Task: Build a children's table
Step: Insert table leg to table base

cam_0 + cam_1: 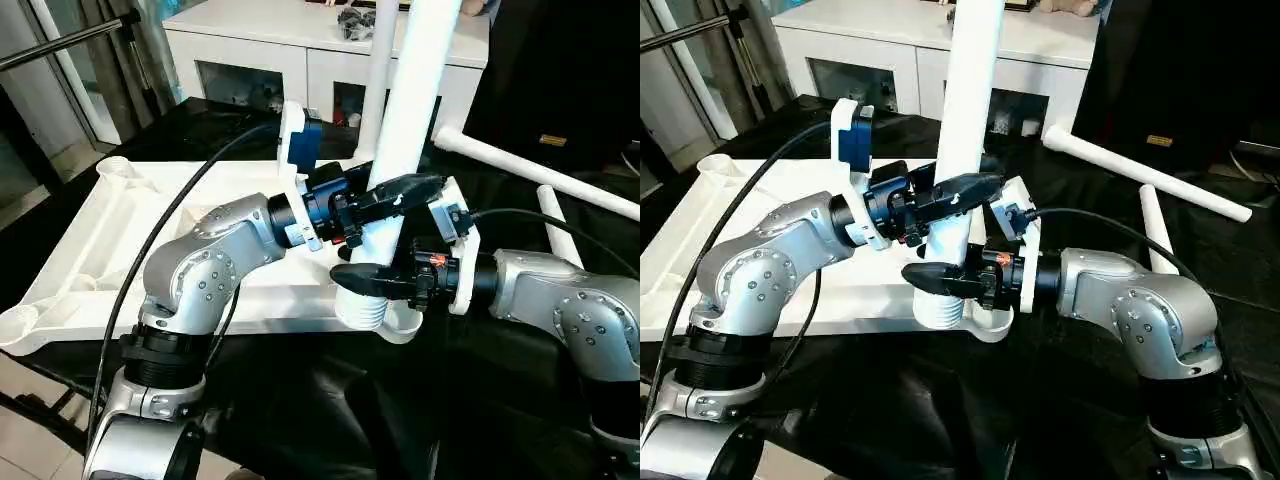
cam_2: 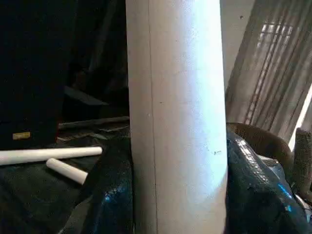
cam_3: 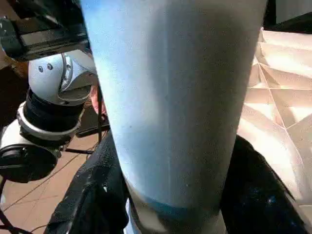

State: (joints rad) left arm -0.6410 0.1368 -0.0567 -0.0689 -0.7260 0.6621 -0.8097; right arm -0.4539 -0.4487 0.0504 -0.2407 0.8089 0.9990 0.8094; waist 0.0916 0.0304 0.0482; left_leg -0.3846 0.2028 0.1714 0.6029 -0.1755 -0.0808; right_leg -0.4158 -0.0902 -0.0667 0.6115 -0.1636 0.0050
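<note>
Holding the upright leg (image 1: 415, 90) with both claws, I have it standing in the round socket (image 1: 385, 318) at the near corner of the tabletop (image 1: 100, 250), which lies ribbed side up on the black-covered bench (image 1: 940, 400). The left gripper (image 1: 395, 195) is clamped on the leg higher up; the right gripper (image 1: 375, 280) sits just above the threaded foot, its jaws around the tube, though I cannot tell how firmly they bite. Two spare legs (image 1: 1145, 170) lie close together at the far right of the bench, and a white cabinet (image 1: 300, 50) stands beyond.

My read is that the leg is a light, stiff, hollow plastic tube with a smooth skin, so it will tend to slip or spin in the pads rather than bend. I judge the best hold is low, close to the socket, for turning it home, with the upper claw only steadying the long end so it does not lever sideways.
</note>
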